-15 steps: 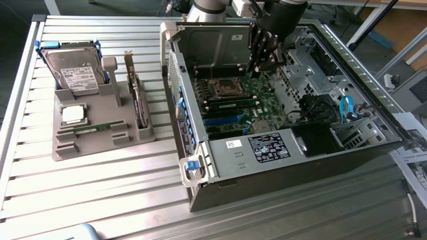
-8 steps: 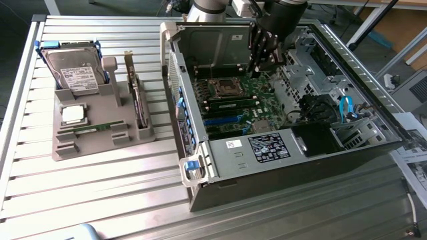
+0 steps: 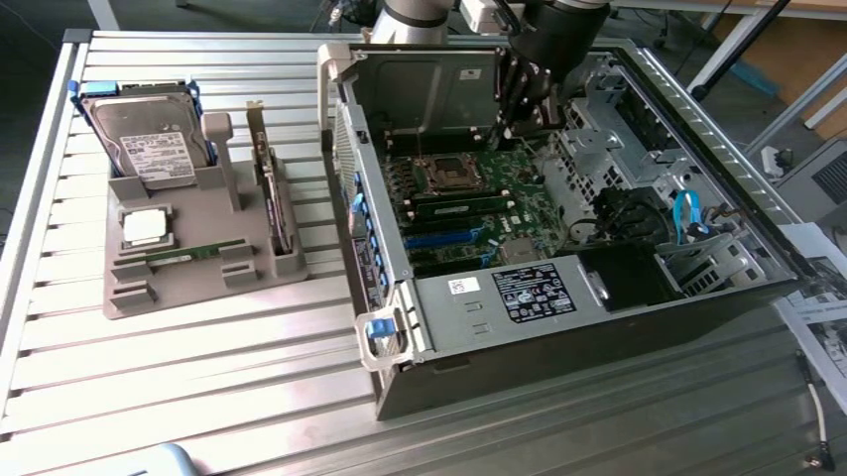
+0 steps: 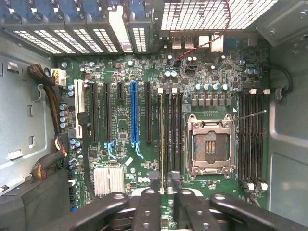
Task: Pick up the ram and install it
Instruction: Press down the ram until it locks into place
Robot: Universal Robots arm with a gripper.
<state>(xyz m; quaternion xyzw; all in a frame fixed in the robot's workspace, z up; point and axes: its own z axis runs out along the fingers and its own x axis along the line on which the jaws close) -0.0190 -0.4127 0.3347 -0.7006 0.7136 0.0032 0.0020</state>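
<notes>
A thin green ram strip (image 3: 185,256) lies in the front groove of the grey holder (image 3: 133,297) on the exterior view's left. A second green ram strip (image 3: 463,205) stands in a slot on the motherboard inside the open computer case; in the wrist view its thin edge (image 4: 162,144) runs along the slot beside the empty processor socket (image 4: 210,147). My gripper (image 3: 511,127) hangs inside the case above the motherboard. Its black fingertips (image 4: 149,185) stand a narrow gap apart, above the end of that slot, and I see nothing held between them (image 4: 161,185).
On the holder also sit a hard drive (image 3: 149,139), a square silver processor chip (image 3: 146,226) and an upright dark expansion card (image 3: 272,193). The case walls (image 3: 347,149) and drive cage (image 3: 437,89) close in around the arm. Cables (image 3: 688,213) lie on the exterior view's right.
</notes>
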